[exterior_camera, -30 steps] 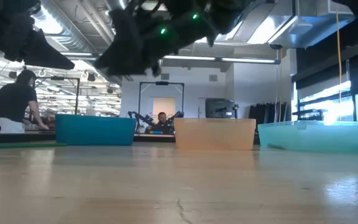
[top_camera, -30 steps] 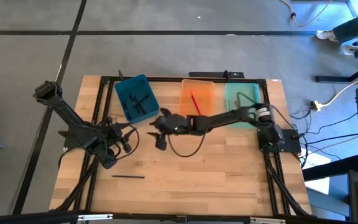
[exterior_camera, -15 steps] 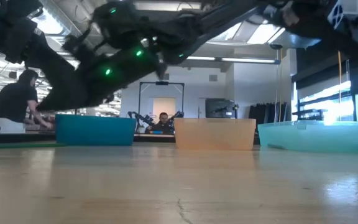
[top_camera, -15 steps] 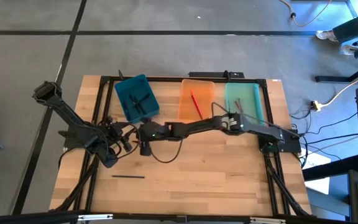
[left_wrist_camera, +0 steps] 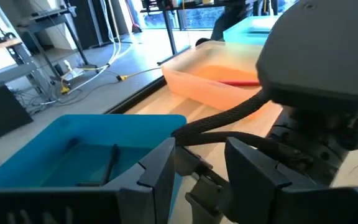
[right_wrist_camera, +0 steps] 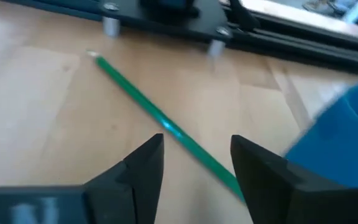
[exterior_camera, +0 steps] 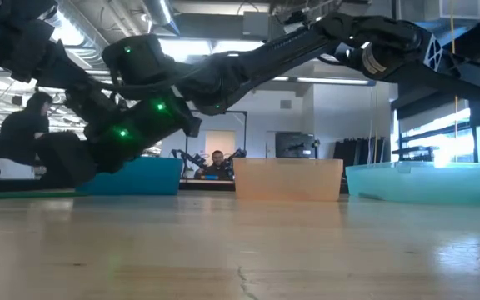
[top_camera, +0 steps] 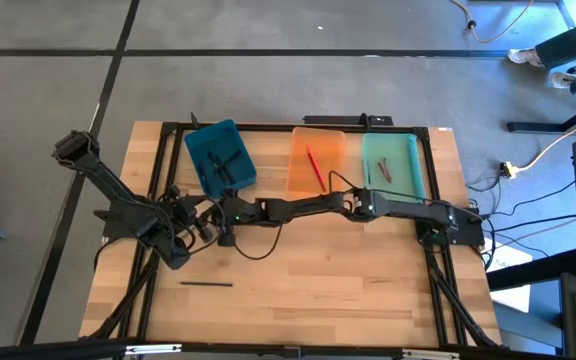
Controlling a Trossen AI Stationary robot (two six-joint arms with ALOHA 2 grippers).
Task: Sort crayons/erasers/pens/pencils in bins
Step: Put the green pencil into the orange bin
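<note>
the right gripper (right_wrist_camera: 191,165) is stretched across to about 9 o'clock of the table (top_camera: 318,290), fingers spread with nothing between them, hanging over a green pencil (right_wrist_camera: 160,124) that lies on the wood beside the teal bin (top_camera: 220,158) — the reach-for-pickup step. next it likely needs to descend, straddle the pencil, then pinch. the left gripper (left_wrist_camera: 197,165) waits nearby, parted and empty.

Grey floor (top_camera: 268,80) around wooden table (top_camera: 298,270); ceiling strip lights (exterior_camera: 307,79); bright windows (exterior_camera: 461,137).
</note>
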